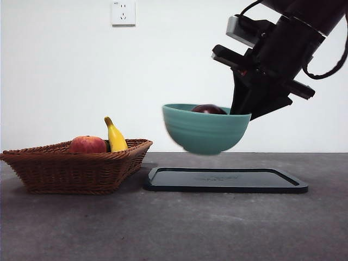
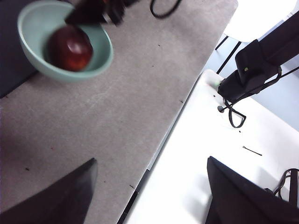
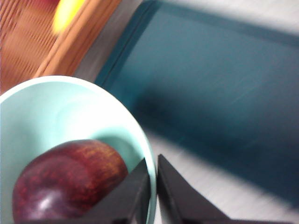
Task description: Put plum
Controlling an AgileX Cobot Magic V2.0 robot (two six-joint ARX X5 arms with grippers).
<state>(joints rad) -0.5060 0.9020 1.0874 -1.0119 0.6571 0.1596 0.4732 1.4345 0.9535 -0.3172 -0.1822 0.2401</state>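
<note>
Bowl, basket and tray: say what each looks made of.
Bowl: probably glazed ceramic, maybe plastic; smooth teal with faint ridges. Basket: woven wicker, brown strands visible. Tray: likely matte black plastic, flat with a raised rim. The right gripper is shut on the bowl's rim.

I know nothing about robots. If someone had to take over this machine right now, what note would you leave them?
Right tool: shut on the rim of the teal bowl, holding it in the air above the black tray.
Left tool: open, holding nothing, waiting off to the side.
The plum is already in the bowl.
The wicker basket beside the tray holds a red-orange fruit and a banana.
Left to do: probably set the bowl down on the tray and let go.
</note>
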